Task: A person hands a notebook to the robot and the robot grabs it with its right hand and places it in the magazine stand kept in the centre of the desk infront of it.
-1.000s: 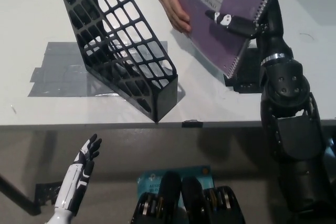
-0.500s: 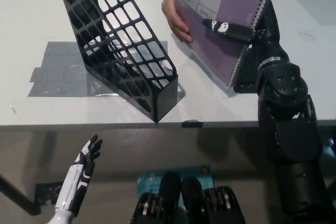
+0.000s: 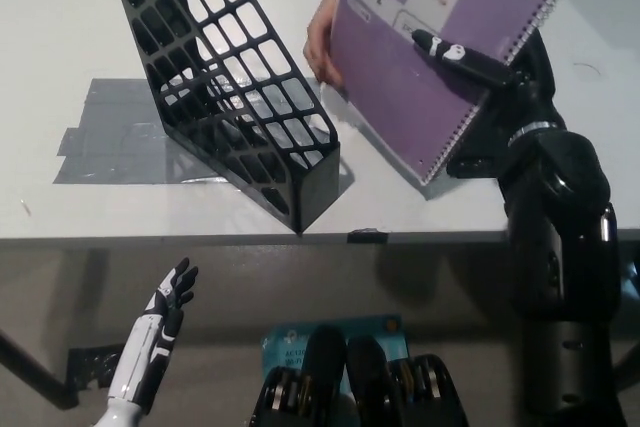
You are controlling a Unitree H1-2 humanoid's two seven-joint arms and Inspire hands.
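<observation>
Now, notebook [image 3: 430, 67] tilted, spiral edge rightward (right hand [image 3: 490, 72] gripping)

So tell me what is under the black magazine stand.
Grey tape patches lie on the white desk under the magazine stand, showing beside it and through its lattice. What lies under its solid front base is hidden.

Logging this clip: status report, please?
Right robot hand shut on notebook; person's hand holds its far edge. Left robot hand open, below desk. Notebook right of magazine stand, not in.
</observation>
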